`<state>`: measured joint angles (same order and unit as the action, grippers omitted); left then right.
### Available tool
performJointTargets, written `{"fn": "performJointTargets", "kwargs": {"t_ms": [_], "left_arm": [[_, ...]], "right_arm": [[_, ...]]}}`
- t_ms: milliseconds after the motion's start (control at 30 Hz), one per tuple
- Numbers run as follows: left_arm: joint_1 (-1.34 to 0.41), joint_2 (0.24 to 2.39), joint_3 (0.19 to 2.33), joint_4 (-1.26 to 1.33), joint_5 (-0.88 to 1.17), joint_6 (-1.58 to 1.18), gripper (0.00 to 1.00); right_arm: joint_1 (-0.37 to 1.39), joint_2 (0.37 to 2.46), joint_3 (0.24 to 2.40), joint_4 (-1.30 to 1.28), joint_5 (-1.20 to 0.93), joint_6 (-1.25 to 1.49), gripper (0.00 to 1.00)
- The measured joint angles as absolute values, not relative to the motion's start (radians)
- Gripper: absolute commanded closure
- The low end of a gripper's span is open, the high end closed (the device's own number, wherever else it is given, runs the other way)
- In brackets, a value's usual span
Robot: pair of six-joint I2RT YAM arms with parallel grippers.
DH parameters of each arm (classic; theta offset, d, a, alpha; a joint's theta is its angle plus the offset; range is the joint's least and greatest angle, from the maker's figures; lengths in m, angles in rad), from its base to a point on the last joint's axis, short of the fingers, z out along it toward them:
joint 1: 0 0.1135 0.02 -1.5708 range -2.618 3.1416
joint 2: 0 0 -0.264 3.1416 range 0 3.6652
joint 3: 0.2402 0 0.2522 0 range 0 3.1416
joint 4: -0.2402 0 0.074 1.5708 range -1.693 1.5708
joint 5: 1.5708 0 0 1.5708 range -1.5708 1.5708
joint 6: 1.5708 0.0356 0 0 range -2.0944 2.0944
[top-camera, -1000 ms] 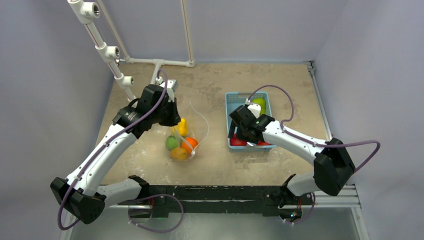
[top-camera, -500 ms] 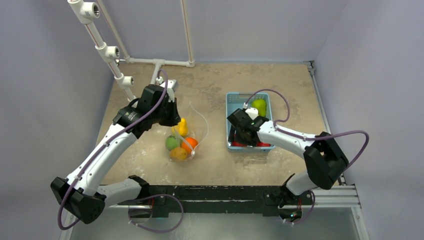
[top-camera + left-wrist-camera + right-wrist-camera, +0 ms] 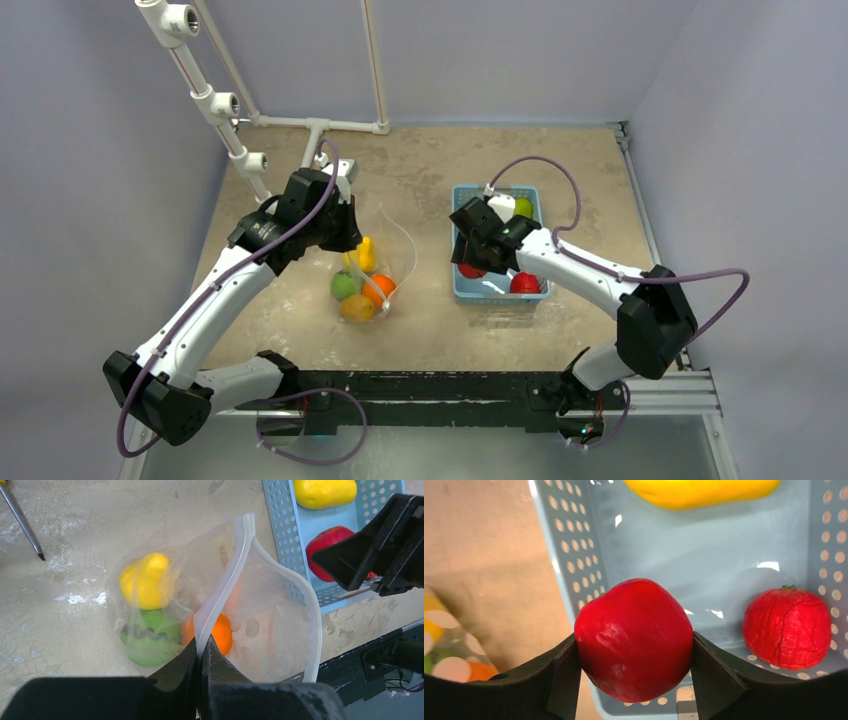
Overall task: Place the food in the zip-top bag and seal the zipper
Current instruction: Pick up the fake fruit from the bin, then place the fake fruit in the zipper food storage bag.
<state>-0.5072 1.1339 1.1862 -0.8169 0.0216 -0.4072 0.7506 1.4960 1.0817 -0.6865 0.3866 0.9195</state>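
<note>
The job looks about half done: four fruits lie in the zip-top bag left of centre overhead, its unsealed zipper pinched in the closed left tool, while the right tool clamps a red fruit above the basket, three other fruits inside.

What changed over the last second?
Right gripper shifted away from the arm bases along the basket and closed on a red fruit; the other red fruit is now uncovered. Left gripper still pinches the bag by its edge; fruits inside unmoved.
</note>
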Motion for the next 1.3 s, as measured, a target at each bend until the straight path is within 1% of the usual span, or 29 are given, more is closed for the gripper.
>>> {"fn": "performJointTargets", "kwargs": {"t_ms": [133,233,367,567,733,967,1300], "left_arm": [[-0.507,1.135,1.187,-0.817,0.022,-0.408,1.00],[-0.507,1.135,1.187,-0.817,0.022,-0.408,1.00],[-0.507,1.139,1.187,-0.817,0.021,-0.408,1.00],[-0.507,1.148,1.187,-0.816,0.020,-0.410,1.00],[-0.507,1.148,1.187,-0.816,0.020,-0.417,1.00],[-0.507,1.148,1.187,-0.816,0.019,-0.428,1.00],[-0.507,1.148,1.187,-0.817,0.017,-0.435,1.00]], "right_arm": [[0.751,1.488,1.147,-0.708,0.411,0.914,0.75],[0.751,1.472,1.195,-0.713,0.421,0.895,0.78],[0.751,1.433,1.262,-0.700,0.413,0.846,0.79],[0.774,1.370,1.343,-0.631,0.348,0.743,0.79],[0.846,1.335,1.396,-0.542,0.266,0.661,0.80],[0.932,1.358,1.438,-0.464,0.195,0.581,0.79],[1.012,1.497,1.438,-0.429,0.179,0.534,0.73]]}}
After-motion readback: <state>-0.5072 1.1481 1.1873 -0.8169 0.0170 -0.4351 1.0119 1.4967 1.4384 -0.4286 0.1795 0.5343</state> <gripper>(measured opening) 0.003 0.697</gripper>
